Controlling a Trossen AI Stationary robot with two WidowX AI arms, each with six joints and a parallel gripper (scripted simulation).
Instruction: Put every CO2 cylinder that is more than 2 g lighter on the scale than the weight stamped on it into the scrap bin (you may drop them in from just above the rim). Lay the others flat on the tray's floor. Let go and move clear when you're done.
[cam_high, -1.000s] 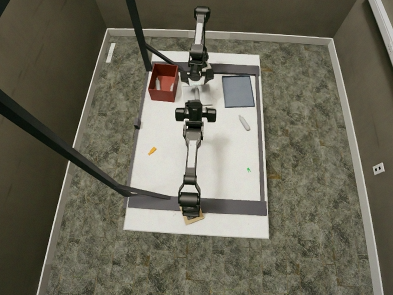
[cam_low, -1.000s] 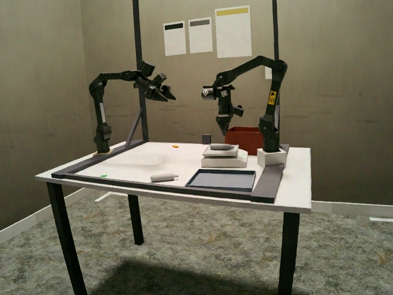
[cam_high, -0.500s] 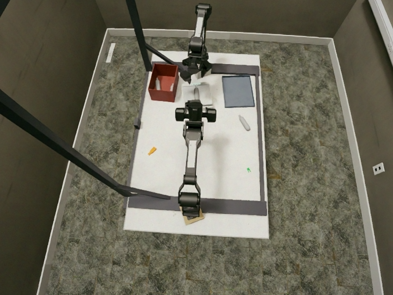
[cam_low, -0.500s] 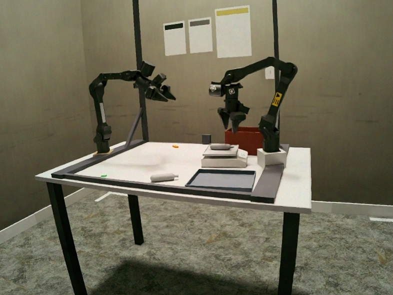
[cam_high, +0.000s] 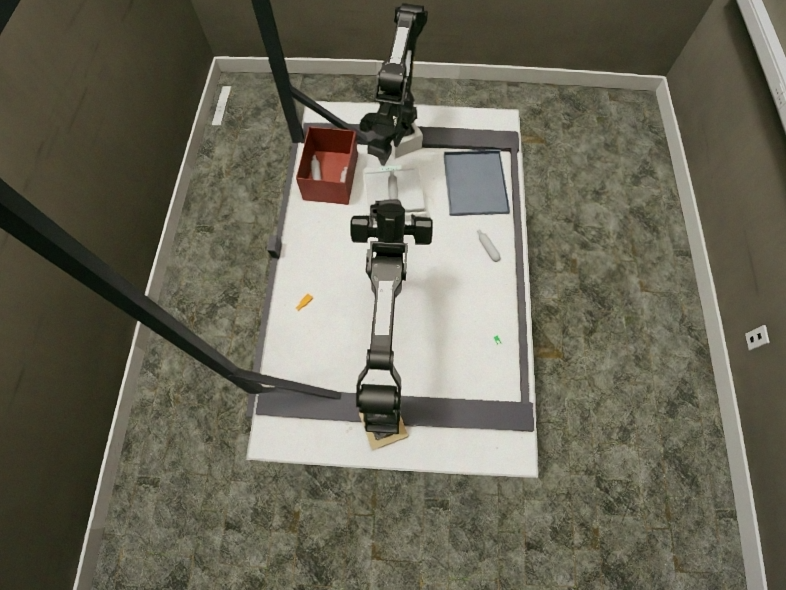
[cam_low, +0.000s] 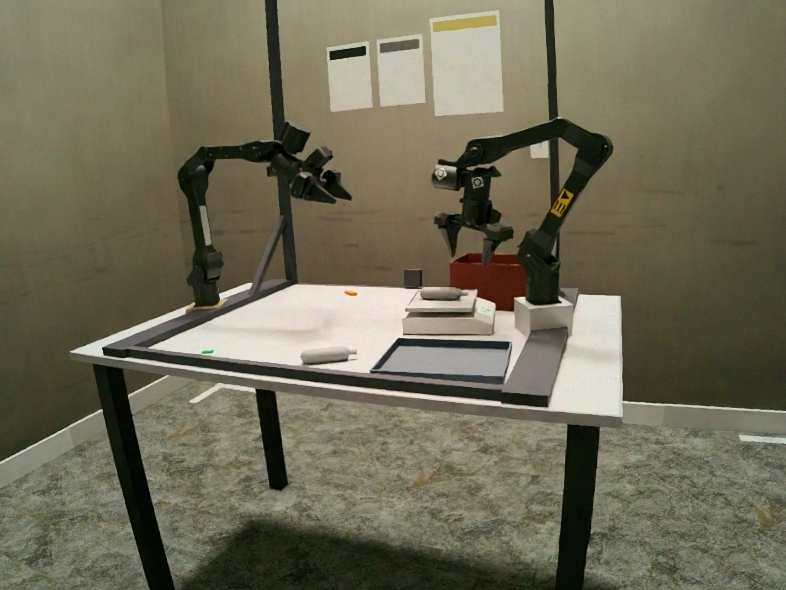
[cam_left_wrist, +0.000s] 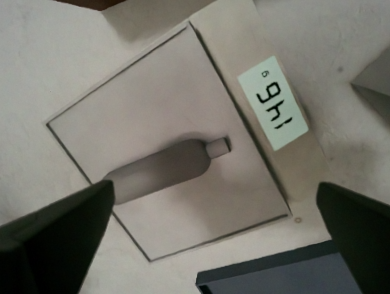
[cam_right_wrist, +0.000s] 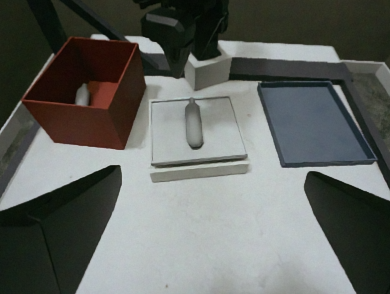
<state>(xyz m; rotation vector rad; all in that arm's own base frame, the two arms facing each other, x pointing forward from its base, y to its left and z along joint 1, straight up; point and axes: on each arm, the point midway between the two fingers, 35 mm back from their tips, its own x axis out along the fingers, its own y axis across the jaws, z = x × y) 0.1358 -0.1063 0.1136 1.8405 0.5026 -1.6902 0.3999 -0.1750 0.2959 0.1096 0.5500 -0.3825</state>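
A grey CO2 cylinder (cam_high: 393, 186) (cam_low: 439, 293) (cam_left_wrist: 160, 170) (cam_right_wrist: 193, 125) lies on the scale's pan (cam_left_wrist: 135, 105) (cam_right_wrist: 167, 142). The scale display (cam_left_wrist: 273, 102) appears to read 146 g. My left gripper (cam_low: 468, 259) (cam_left_wrist: 216, 190) is open and empty above the scale. My right gripper (cam_low: 341, 200) (cam_right_wrist: 213, 176) is open and empty, high over the table. Another cylinder (cam_high: 488, 246) (cam_low: 326, 355) lies on the table beside the blue tray (cam_high: 477, 184) (cam_low: 444, 358) (cam_right_wrist: 315, 125). Two cylinders (cam_high: 316, 167) (cam_high: 343, 174) are inside the red bin (cam_high: 323, 192) (cam_low: 485, 279) (cam_right_wrist: 87, 125). No stamped weight is legible.
An orange piece (cam_high: 304, 301) (cam_low: 350, 292) and a small green piece (cam_high: 497, 339) (cam_low: 207, 351) lie on the table. Dark frame beams (cam_high: 466, 412) (cam_low: 536, 362) edge the work area. The left arm's pale base block (cam_low: 542, 314) (cam_right_wrist: 209, 70) stands behind the scale.
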